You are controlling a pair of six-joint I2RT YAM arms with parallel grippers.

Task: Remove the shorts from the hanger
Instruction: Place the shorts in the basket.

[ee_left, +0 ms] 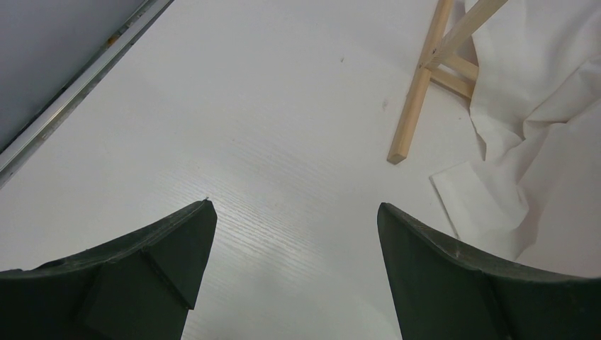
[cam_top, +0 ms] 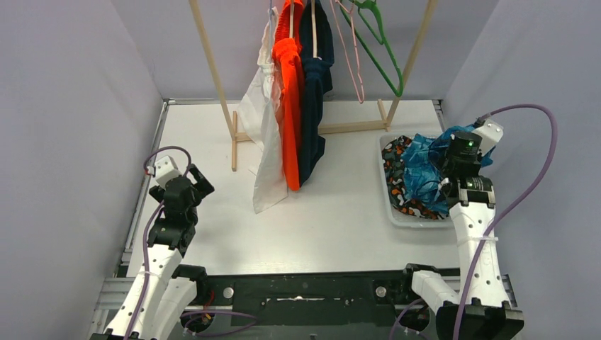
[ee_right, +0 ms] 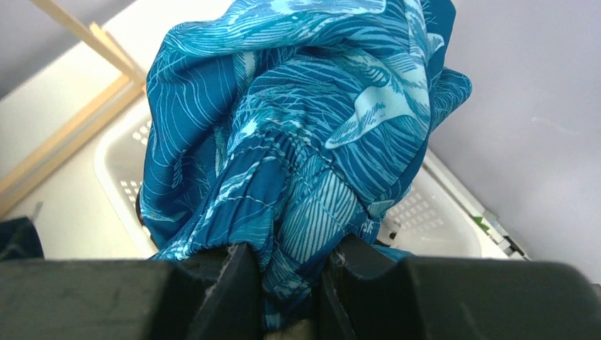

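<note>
White shorts [cam_top: 264, 134], bright orange shorts [cam_top: 289, 99] and dark navy shorts [cam_top: 313, 106] hang on hangers from the wooden rack [cam_top: 212, 71]. The camouflage shorts [cam_top: 398, 177] lie in the white basket [cam_top: 418, 218] at the right. My right gripper [cam_top: 445, 185] is shut on the blue leaf-patterned shorts [ee_right: 298, 127], bunched over the basket [ee_right: 120, 163]. My left gripper [cam_top: 202, 185] is open and empty over the table at the left; its wrist view shows the white shorts' hem [ee_left: 524, 142] and the rack's foot [ee_left: 411, 120].
An empty pink hanger [cam_top: 352, 57] and an empty green hanger [cam_top: 383, 49] hang on the rack's right part. Grey walls close in left, right and back. The rack's base bar [cam_top: 347, 127] lies across the far table.
</note>
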